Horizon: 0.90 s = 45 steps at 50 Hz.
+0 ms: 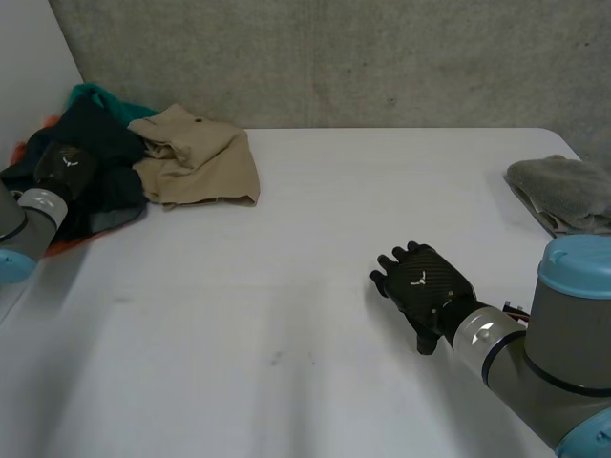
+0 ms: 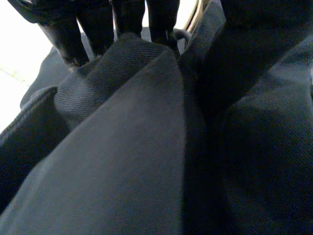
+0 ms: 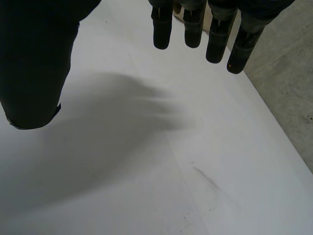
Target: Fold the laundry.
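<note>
A pile of laundry lies at the table's far left corner. On top is a dark navy garment [image 1: 103,143], and my left hand [image 1: 65,164] rests on it. In the left wrist view its fingers [image 2: 98,27] and thumb [image 2: 254,44] are curled into the dark garment [image 2: 127,147], pinching up a ridge of the cloth. A tan garment [image 1: 200,157] lies crumpled beside the pile. My right hand [image 1: 425,286] hovers palm down over bare table at the front right. Its fingers [image 3: 195,27] are straight, the thumb [image 3: 34,63] is spread, and it holds nothing.
Teal cloth [image 1: 95,93] and a strip of orange cloth [image 1: 59,245] peek out from under the dark garment. A folded grey towel [image 1: 565,193] lies at the table's right edge. A concrete wall stands behind the white table [image 1: 305,248].
</note>
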Available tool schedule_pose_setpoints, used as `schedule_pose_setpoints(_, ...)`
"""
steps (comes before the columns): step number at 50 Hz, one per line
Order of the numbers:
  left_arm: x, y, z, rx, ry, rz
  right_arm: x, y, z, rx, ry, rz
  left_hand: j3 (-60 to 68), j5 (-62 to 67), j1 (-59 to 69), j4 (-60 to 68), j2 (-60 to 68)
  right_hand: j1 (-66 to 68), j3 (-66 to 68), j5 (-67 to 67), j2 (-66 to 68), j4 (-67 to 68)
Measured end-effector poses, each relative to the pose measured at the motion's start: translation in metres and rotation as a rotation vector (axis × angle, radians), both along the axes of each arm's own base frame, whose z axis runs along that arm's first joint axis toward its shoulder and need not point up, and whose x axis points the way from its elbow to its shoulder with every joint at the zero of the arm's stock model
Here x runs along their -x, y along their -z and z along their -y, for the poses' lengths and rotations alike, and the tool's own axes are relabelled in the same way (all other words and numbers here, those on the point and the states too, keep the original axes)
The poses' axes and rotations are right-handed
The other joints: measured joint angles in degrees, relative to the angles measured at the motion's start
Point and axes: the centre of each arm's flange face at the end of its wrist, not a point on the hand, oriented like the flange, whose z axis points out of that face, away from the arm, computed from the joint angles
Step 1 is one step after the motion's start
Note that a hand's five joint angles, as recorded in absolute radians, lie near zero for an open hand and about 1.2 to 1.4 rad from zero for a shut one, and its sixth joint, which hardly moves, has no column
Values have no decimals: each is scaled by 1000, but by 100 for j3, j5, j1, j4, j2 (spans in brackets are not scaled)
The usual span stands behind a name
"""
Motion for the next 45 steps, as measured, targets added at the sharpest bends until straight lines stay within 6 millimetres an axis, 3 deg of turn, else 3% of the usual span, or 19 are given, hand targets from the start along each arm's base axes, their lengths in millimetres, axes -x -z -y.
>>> schedule_pose_setpoints(3, 9, -14, -8, 9, 12, 8, 0, 0, 0, 0, 2, -1, 25, 0, 39, 15, 5, 0, 0, 0, 0, 0)
schedule_pose_setpoints(6, 35, -49, -25, 48, 55, -20, 1, -1, 1, 4, 7, 0, 147, 0, 161, 174, 59, 0, 0, 0, 0, 0)
schedule_pose_setpoints(8, 38, -52, -27, 53, 60, -26, 1, -1, 1, 4, 7, 0, 147, 0, 182, 186, 62, 0, 0, 0, 0, 0)
schedule_pose_setpoints(10, 71, -89, -52, 93, 131, -101, 1, -2, 2, 9, 14, 5, 147, 0, 182, 186, 62, 0, 0, 0, 0, 0)
schedule_pose_setpoints(12, 76, -94, -57, 98, 144, -115, 1, -2, 3, 10, 15, 6, 147, 0, 182, 186, 62, 0, 0, 0, 0, 0)
schedule_pose_setpoints(13, 109, -122, -88, 113, 227, -211, 2, -4, 4, 14, 24, 13, 254, 0, 219, 303, 64, 0, 0, 0, 0, 0)
schedule_pose_setpoints(16, 136, -136, -119, 92, 311, -295, 8, -12, 13, 25, 70, 40, 307, 0, 219, 305, 71, 0, 0, 0, 0, 0)
schedule_pose_setpoints(18, 162, -142, -151, 47, 397, -365, 14, -18, 21, 33, 120, 66, 307, 0, 219, 305, 71, 0, 0, 0, 0, 0)
schedule_pose_setpoints(19, 175, -142, -166, 21, 439, -392, 16, -21, 24, 36, 138, 75, 307, 0, 219, 305, 71, 0, 0, 0, 0, 0)
schedule_pose_setpoints(21, 175, -142, -166, 21, 439, -392, 16, -21, 24, 36, 138, 75, 307, 0, 219, 305, 71, 0, 0, 0, 0, 0)
schedule_pose_setpoints(22, 207, -134, -208, -69, 553, -445, 28, -31, 38, 44, 226, 124, 351, 27, 268, 306, 92, 0, 0, 0, 0, 0)
schedule_pose_setpoints(25, 234, -116, -241, -164, 642, -459, 38, -37, 48, 48, 292, 161, 412, 196, 308, 309, 152, 0, 0, 0, 0, 0)
schedule_pose_setpoints(27, 245, -105, -253, -205, 672, -456, 41, -39, 52, 49, 313, 171, 373, 184, 288, 272, 71, 0, 0, 0, 0, 0)
schedule_pose_setpoints(31, 277, -65, -288, -327, 755, -422, 53, -42, 63, 51, 374, 193, -2136, -2004, -2039, -2213, -2452, 0, 0, 0, 0, 0)
schedule_pose_setpoints(32, 282, -60, -294, -342, 767, -416, 55, -42, 65, 52, 382, 194, -3642, -3602, -3600, -3828, -4063, 0, 0, 0, 0, 0)
schedule_pose_setpoints(36, 294, -52, -310, -361, 800, -403, 59, -43, 68, 57, 400, 199, -4692, -4684, -4388, -4867, -5049, 0, 0, 0, 0, 0)
schedule_pose_setpoints(41, 285, -79, -299, -285, 751, -427, 60, -51, 67, 67, 405, 218, -4826, -4827, -4402, -4971, -5173, 0, 0, 0, 0, 0)
schedule_pose_setpoints(45, 257, -114, -271, -184, 646, -458, 60, -66, 61, 62, 416, 268, -4854, -4845, -4403, -4996, -5211, 0, 0, 0, 0, 0)
